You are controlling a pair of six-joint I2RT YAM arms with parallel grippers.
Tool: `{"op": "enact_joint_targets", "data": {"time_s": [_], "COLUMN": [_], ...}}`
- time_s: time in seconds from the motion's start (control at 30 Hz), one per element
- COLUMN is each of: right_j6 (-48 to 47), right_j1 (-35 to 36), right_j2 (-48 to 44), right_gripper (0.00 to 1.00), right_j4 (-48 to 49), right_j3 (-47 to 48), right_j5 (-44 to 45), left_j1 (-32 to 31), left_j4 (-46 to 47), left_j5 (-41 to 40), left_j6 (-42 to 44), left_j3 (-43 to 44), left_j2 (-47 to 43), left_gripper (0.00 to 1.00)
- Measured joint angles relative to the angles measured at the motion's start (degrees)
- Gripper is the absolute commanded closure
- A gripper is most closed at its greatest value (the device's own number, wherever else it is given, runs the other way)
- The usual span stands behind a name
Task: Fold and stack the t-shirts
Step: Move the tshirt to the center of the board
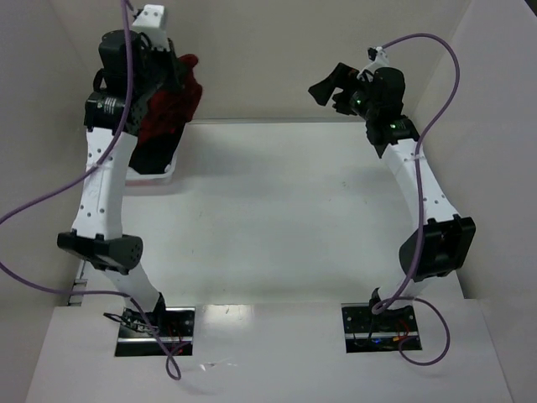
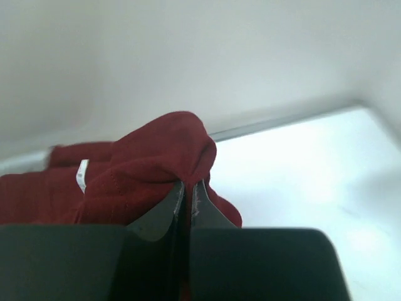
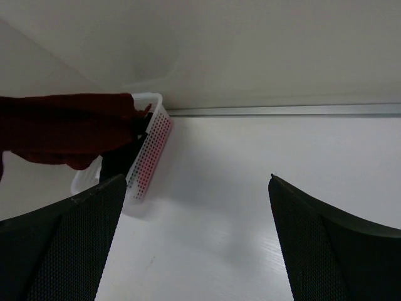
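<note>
While the left arm [image 1: 105, 180] stands tall over the far-left corner of the worktop [image 1: 277, 218], the left gripper [image 2: 188, 184] is pinched fully together on a fold of the maroon t-shirt [image 2: 156, 157].

Left wrist view:
- Both black fingers [image 2: 160, 216] meet at the tips, and the cloth bunches up and over them.
- A white sewn-in label [image 2: 82, 175] sits on the fabric left of the pinch.

The shirt is lifted off the worktop. From the top camera it hangs in a bunch behind the left wrist, over the white mesh basket [image 1: 164, 175]. From the right wrist camera it stretches across the basket's top rim. Can't tell whether its lower end rests in the basket or hangs free.

The basket sits at the far-left corner of the worktop, close to the back wall. A dark mass [image 3: 118, 162] shows through the mesh inside it, below the maroon cloth. Can't confirm whether it's cloth.

A metal strip [image 3: 282, 110] runs along the far edge where the worktop meets the wall.

The right arm [image 1: 424, 189] rises from the near-right base to the far-right side. The right gripper [image 1: 331, 86] is held up off the surface, well apart from the basket and aimed left toward it. Its jaws are spread wide with nothing between them. The right wrist view shows the two textured pads [image 3: 69, 244] at the frame's bottom corners, with only white worktop in the gap.
</note>
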Motion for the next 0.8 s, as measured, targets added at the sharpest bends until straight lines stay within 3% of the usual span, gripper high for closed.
{"op": "enact_joint_targets", "data": {"time_s": [0.13,0.23,0.5,0.8], "right_j6": [-0.2,-0.2,0.4,1.5], "right_j1": [0.0,0.0,0.0,1.7], "right_j2": [-6.1,-14.7,-30.1,-31.3], "right_gripper": [0.0,0.0,0.0,0.0], "right_j4": [-1.3,-1.6,-5.0,-7.1], "right_j3": [-2.7,-8.3,-19.0,-32.9], "right_j5": [0.4,0.9,5.4,2.7], "left_j1": [-12.8,-18.2,-18.6,-18.6], "left_j4": [-1.7,-1.8,1.4,1.9], "left_j5": [2.1,3.2,8.4,17.3], "left_j6": [1.0,0.4,-4.5,-7.3], "left_j3": [1.0,-5.5,-39.0,-47.8], "left_j2": [-5.9,-10.4,-16.5,-17.0], "left_gripper": [1.0,1.0,1.0,0.98]}}
